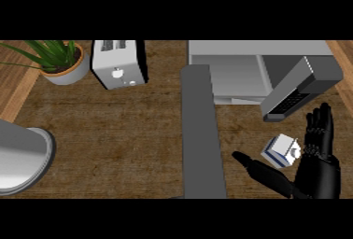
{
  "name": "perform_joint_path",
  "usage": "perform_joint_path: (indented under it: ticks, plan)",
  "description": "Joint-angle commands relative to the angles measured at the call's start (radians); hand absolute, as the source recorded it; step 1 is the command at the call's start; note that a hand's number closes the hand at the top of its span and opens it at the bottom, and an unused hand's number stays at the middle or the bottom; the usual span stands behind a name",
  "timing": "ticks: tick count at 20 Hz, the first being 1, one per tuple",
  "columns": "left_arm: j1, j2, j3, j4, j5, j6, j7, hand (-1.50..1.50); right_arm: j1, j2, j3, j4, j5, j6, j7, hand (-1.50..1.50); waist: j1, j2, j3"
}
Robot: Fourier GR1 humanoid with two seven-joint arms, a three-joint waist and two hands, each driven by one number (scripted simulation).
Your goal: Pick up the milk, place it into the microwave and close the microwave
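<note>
The milk (280,151), a small white and blue carton, stands on the wooden counter in front of the microwave (258,70). The microwave's cavity faces me, and its grey door (201,135) is swung wide open, stretching toward the view's lower edge. My right hand (318,175) comes in at the lower right and is open. Its fingers (319,130) stretch up along the carton's right side, and its thumb (258,170) reaches out below the carton's left. The carton lies in the gap between them; contact is unclear. My left hand is out of sight.
A silver toaster (118,65) and a potted plant (59,60) stand at the back left. A large grey round vessel (17,158) sits at the left edge. The open door splits the counter (110,130) into left and right parts.
</note>
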Motion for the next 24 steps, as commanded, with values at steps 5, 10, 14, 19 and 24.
perform_joint_path:
  ticks: [5, 10, 14, 19, 24]
  plan:
    - [0.045, 0.029, 0.105, -0.025, 0.095, -0.067, 0.026, -1.50, 0.075, -0.023, -0.116, 0.109, -0.185, 0.013, -0.173, -1.50, -0.001, 0.000, 0.000]
    - [0.037, -0.013, 0.088, 0.046, 0.028, -0.110, -0.047, -1.50, 0.048, 0.003, -0.155, 0.312, -0.246, -0.056, -0.323, -1.50, -0.002, 0.001, 0.000]
    - [0.040, -0.047, 0.068, -0.031, 0.029, -0.090, 0.014, -1.50, 0.067, -0.018, -0.226, 0.315, -0.284, -0.006, -0.352, -1.50, -0.003, 0.000, 0.000]
    - [0.033, -0.041, 0.107, -0.032, 0.054, -0.091, 0.043, -1.50, 0.003, 0.002, -0.269, 0.532, -0.361, -0.011, -0.498, -1.50, 0.000, 0.001, 0.000]
    - [0.088, -0.027, 0.188, -0.012, 0.127, -0.184, -0.013, -1.50, -0.046, -0.017, -0.364, 0.703, -0.436, 0.080, -0.642, -1.50, 0.005, 0.000, 0.000]
